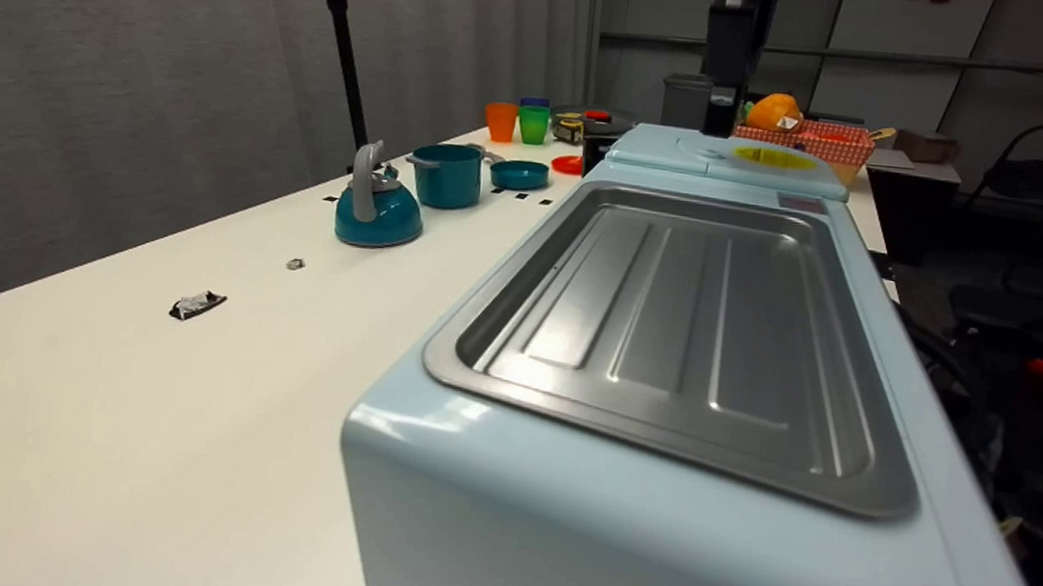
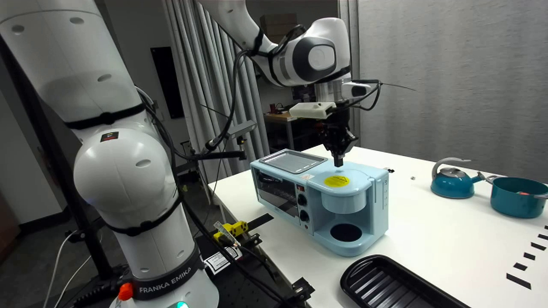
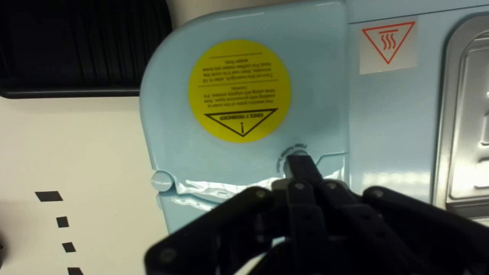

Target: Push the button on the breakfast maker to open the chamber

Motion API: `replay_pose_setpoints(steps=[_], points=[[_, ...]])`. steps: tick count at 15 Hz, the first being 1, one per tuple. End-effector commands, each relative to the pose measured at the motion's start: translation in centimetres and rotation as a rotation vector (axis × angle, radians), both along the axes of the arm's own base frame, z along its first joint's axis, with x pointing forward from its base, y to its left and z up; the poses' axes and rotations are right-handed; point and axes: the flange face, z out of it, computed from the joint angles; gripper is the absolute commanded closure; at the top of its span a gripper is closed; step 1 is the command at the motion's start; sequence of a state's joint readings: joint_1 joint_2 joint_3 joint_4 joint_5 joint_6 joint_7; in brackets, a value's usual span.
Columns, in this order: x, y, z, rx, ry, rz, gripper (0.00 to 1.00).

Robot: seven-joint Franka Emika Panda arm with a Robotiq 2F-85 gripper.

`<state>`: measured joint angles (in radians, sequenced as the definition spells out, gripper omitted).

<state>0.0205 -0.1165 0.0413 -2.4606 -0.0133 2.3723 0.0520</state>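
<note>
Wrist view: fingers (image 3: 304, 168) together, tips meeting w/ no gap, nothing held. Tips o/h round button (image 3: 299, 152) on top of breakfast maker (image 3: 321, 114), hiding most of it; curved lettering (image 3: 283, 154) alongside, partly blurred. Touching button or just above: can't tell. Yel. round sticker (image 3: 240, 91) nr button, its text upside down in this view. Red-triangle label (image 3: 388, 46) btwn sticker and metal tray (image 3: 464, 114).

Breakfast maker stands upright on white surface (image 2: 432, 231); both exterior views show it. In an exterior view: glass-fronted oven part (image 2: 274, 192) w/ metal tray on top, then 2 dark knobs (image 2: 302, 199), then pale blue cup-shaped holder (image 2: 344, 204) under rounded end of top, round dark plate (image 2: 346, 232) below it. White arm (image 2: 329, 36) bent over breakfast maker, fingers pointing down.

Black ribbed pan (image 2: 398, 286) on surface nr rounded end, cut off by frame edge. Teal kettle (image 1: 380, 222) + teal pot (image 1: 449, 178) well apart from breakfast maker, in both exterior views; shallow teal dish (image 1: 518, 175) just beside pot. Farther along, in an exterior view: orange cup (image 1: 500, 122), green cup (image 1: 533, 126), red-checked basket (image 1: 827, 145).
</note>
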Motion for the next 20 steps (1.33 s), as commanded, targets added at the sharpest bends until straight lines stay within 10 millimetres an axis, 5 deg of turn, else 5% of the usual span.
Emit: replay_pose_setpoints(steps=[1,9,16,20], points=[[1.6,-0.9,-2.7,-0.002,0.012,-0.021,1.0],[2.2,-1.4,-1.9,-0.01,0.01,-0.046,1.0],[2.2,-2.8,3.9,0.012,-0.046,-0.036,1.0],[0.2,-3.1,6.9,0.01,-0.089,0.0,1.0]])
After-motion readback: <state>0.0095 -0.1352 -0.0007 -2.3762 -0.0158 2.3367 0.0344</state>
